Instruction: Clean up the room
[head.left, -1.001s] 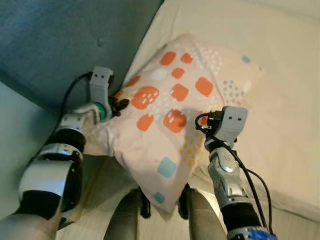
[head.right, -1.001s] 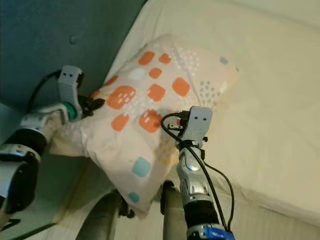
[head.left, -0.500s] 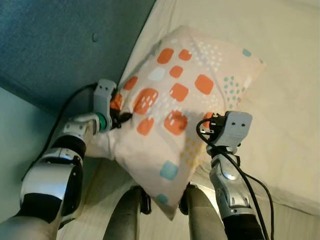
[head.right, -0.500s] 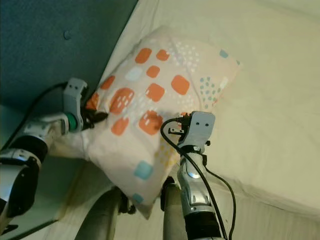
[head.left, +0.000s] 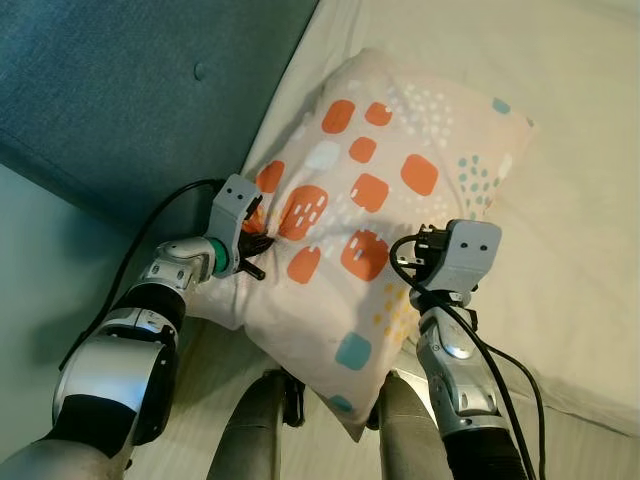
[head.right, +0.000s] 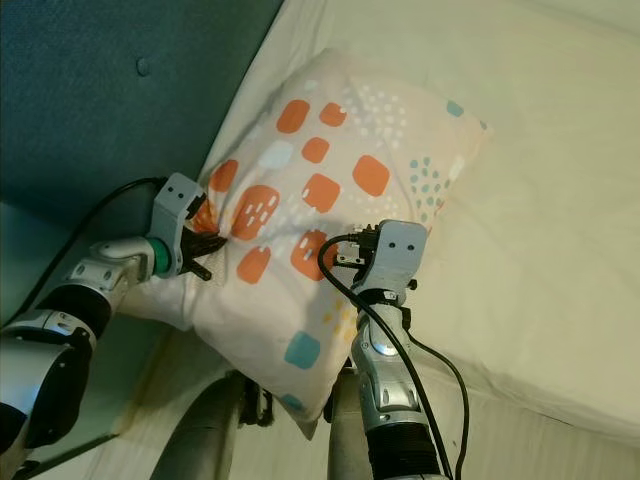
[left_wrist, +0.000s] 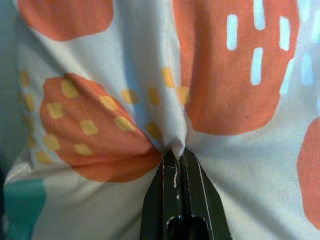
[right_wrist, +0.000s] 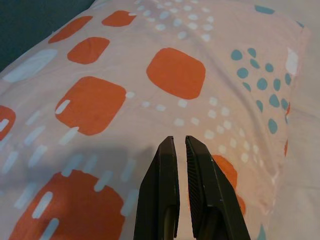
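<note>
I am looking down at a cream fabric pillow with orange rounded squares and teal dots (head.left: 375, 200), which is lying at the head end of the cream-sheeted bed (head.left: 590, 230), its upper left edge against the teal padded headboard (head.left: 120, 90). My left arm is reaching in from the lower left, bent at the elbow, its forearm pointing right so that the left pincer (head.left: 252, 243) is meeting the pillow's left edge. In the left wrist view its two black fingers (left_wrist: 192, 190) are pressing together on a small fold of the pillow's cover. My right arm is rising straight up from below, wrist camera block uppermost, with the right pincer (right_wrist: 180, 142) hovering over the pillow's lower right part. Its fingers are sitting nearly together with a thin gap between them, gripping nothing.
</note>
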